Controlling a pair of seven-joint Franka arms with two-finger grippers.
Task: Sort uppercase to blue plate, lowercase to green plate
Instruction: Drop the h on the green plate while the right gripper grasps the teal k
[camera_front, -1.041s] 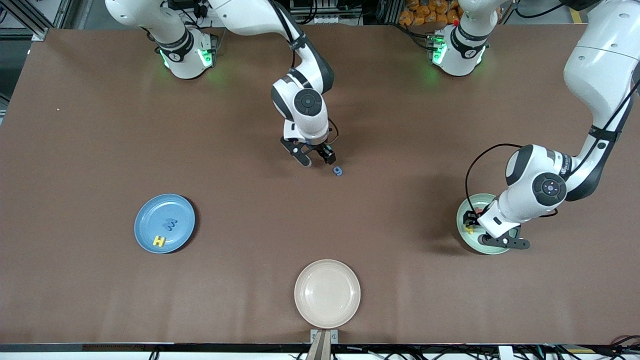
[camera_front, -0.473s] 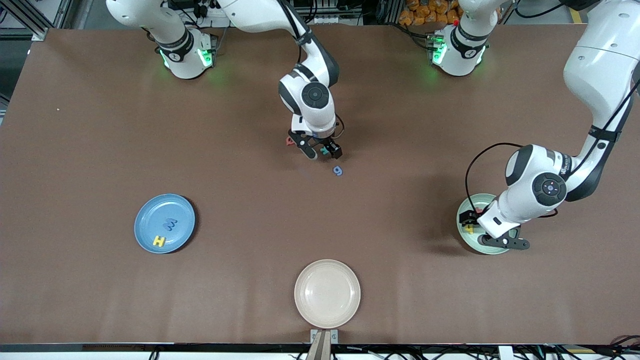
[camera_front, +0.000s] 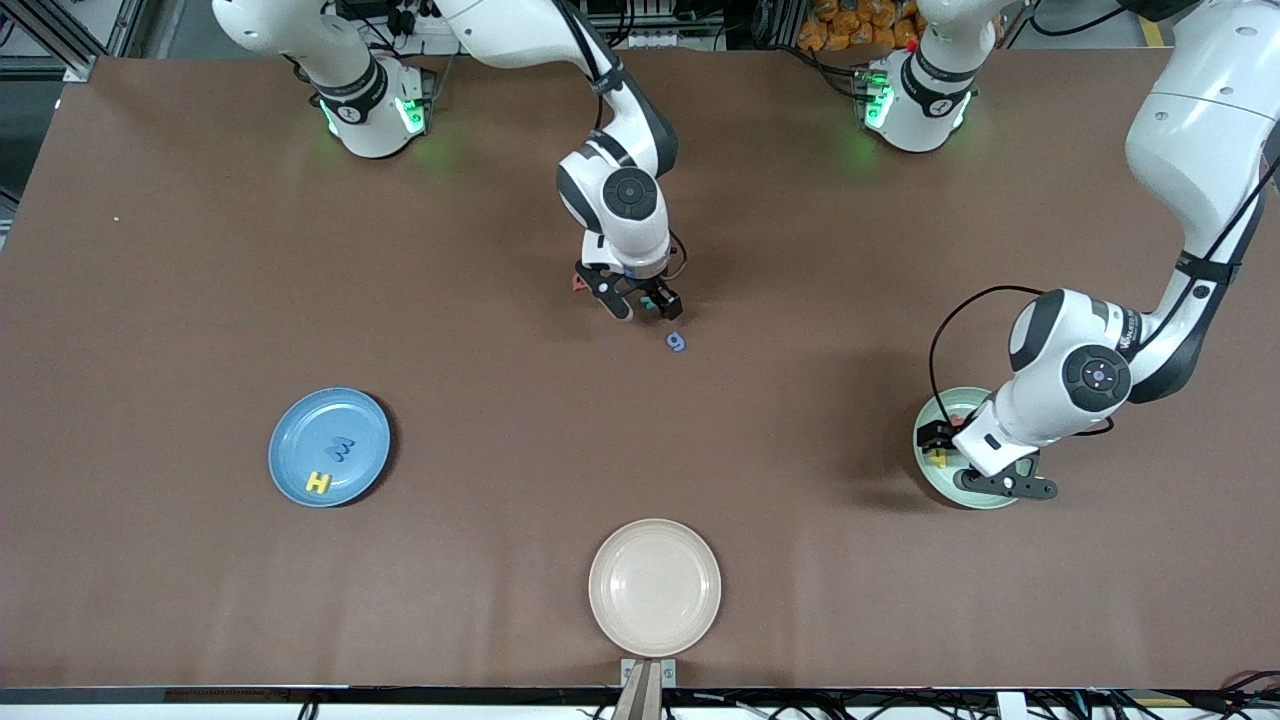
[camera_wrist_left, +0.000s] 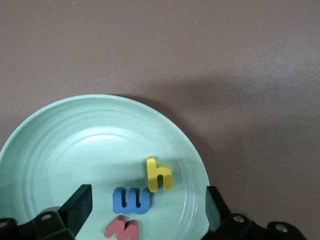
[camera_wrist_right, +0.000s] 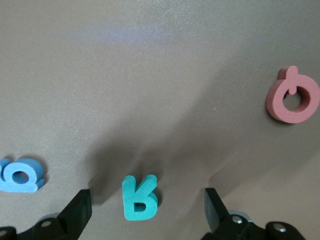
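1. Blue plate toward the right arm's end of the table. Blue M and yellow H lying flat in it. Two big letters done.
2. Red Q flat on the table, just beside the right gripper. Not yet sorted.
3. Right gripper low over the teal R, fingers spread wide, holding nothing. R flat on the table between the two fingers, touching neither.
4. Step in hand, at a guess: picking up the R. Go straight down. Keep the R in the middle of the gap. Squeeze softly on its two flat edges, since foam squashes and can pop out. Lift straight up before moving off.
5. Watch the blue g, near the gripper and nearer to the front camera than the R. Do not nudge it or the Q on the way down.
6. After that, likely a carry to the blue plate, setting the R on a bare spot away from the M and H.
7. Cream plate close to the front camera, with nothing in it. Not for any letter.
8. Green plate toward the left arm's end. Yellow h, blue m and red w lying in it, close together.
9. Left gripper low over the green plate, fingers spread wide, gripping nothing.
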